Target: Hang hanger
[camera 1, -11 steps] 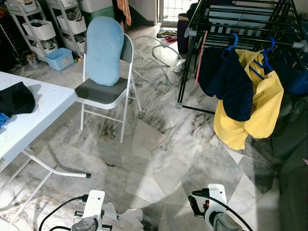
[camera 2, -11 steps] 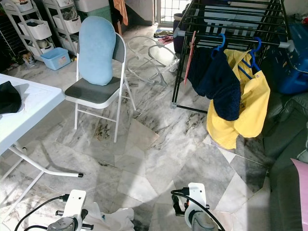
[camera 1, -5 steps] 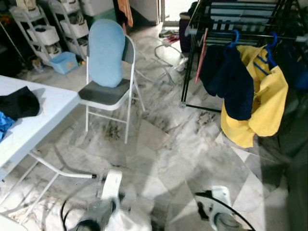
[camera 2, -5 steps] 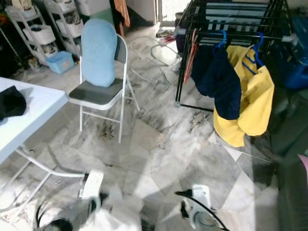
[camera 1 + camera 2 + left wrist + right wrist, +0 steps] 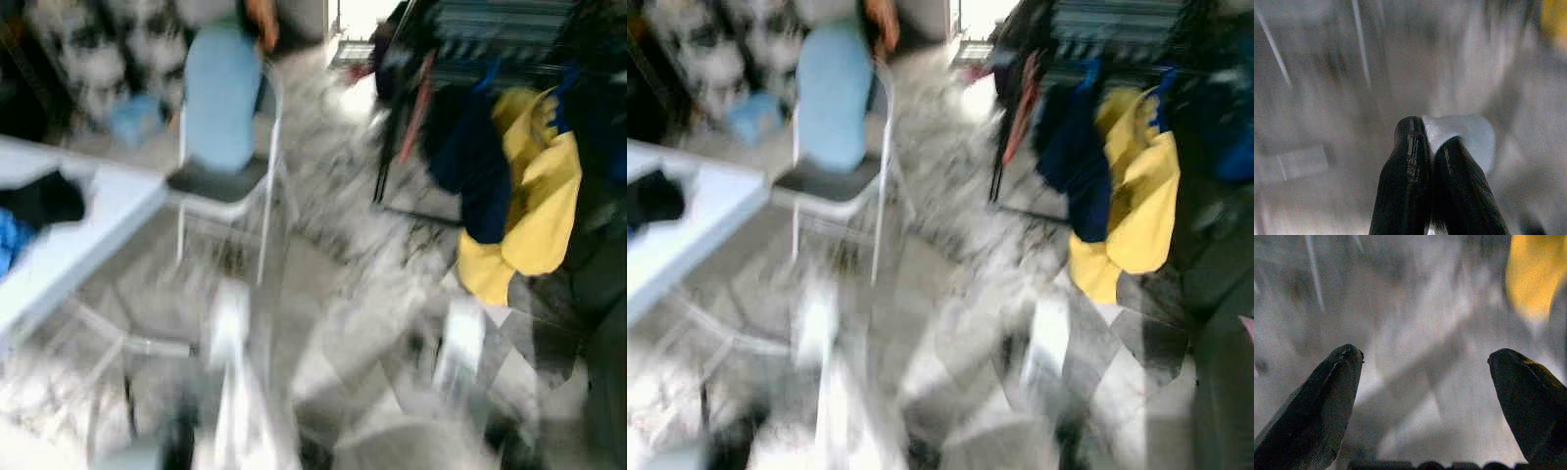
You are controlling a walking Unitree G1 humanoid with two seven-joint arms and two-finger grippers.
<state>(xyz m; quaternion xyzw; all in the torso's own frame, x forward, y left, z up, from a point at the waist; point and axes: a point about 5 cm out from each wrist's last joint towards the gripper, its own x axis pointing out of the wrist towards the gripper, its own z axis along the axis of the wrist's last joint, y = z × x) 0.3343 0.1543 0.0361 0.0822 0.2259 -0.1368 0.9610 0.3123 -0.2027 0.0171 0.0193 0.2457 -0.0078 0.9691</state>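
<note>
Left wrist view: left pincer (image 5: 1431, 142) pinching white cloth (image 5: 1469, 139)

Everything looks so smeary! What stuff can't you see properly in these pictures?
- Drying rack, eye views: motion blur smears its bars, and the hangers holding the yellow garment can't be made out.
- Shelves behind the chair: blurred, contents unreadable.
- Left gripper, left wrist view: shut on a white cloth, most of it hidden behind the fingers.
- Right gripper, right wrist view: open; floor beyond blurred.
</note>
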